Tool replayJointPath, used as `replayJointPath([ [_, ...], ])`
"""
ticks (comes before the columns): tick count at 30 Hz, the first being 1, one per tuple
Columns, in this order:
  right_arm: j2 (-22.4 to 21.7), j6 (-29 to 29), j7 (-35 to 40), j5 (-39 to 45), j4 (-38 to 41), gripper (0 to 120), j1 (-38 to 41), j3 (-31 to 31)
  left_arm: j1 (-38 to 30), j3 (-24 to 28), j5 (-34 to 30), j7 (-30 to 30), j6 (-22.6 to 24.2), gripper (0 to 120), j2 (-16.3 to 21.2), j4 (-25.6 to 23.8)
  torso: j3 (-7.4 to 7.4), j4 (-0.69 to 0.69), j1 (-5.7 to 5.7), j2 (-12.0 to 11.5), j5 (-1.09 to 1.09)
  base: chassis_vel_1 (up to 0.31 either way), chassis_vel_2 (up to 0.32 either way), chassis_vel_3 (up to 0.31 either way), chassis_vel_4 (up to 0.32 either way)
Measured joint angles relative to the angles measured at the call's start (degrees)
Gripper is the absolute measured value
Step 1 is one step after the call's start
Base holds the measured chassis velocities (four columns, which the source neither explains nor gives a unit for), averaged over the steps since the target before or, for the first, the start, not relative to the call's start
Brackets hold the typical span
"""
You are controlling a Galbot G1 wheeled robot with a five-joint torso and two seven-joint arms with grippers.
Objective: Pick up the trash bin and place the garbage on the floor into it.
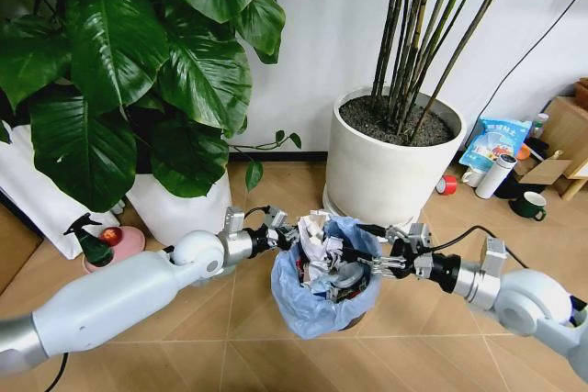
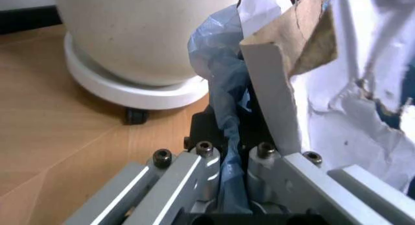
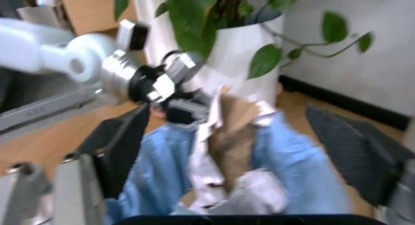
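Only the left arm is holding the bin, already stuffed with litter. Left pincer is clenching the bag rim at 9 o'clock; right pincer, spread, is straddling 3 o'clock. Next, I judge: move the right pincer away while the left keeps hold.

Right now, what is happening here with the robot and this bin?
The robot has the trash bin between its two arms, on the floor. The left gripper is shut on the blue bag at the rim; the right gripper is at the opposite rim. The garbage is piled inside, beside a white plant pot.
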Motion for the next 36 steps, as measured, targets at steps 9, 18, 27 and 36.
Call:
replayJointPath([
  [9,3.5,-0.1,4.3,1.0,-4.4,100,-1.9,7.5,4.8,-7.1,0.5,-0.7,-0.2,0,4.9,-1.4,0.00,0.00,0.00,0.0,-0.02,0.000,0.000,0.000,0.000],
  [18,11.2,0.0,6.7,-2.3,-9.4,100,-6.2,14.5,14.2,-16.8,1.1,-0.7,-1.1,0,12.7,-2.6,0.00,-0.02,0.00,0.0,-0.01,0.000,0.000,0.000,0.000],
  [27,25.3,0.0,7.5,-8.5,-12.3,100,-14.5,27.8,39.4,-41.9,2.4,0.6,-3.8,0,19.6,0.5,0.00,0.05,0.00,0.0,-0.07,0.000,0.000,0.000,0.000],
  [36,39.7,6.7,7.6,-21.7,-17.5,100,-19.3,34.7,53.0,-63.1,4.7,1.3,-5.1,0,15.4,2.1,0.00,0.02,0.00,0.0,-0.06,-0.001,-0.003,-0.007,-0.003],
])
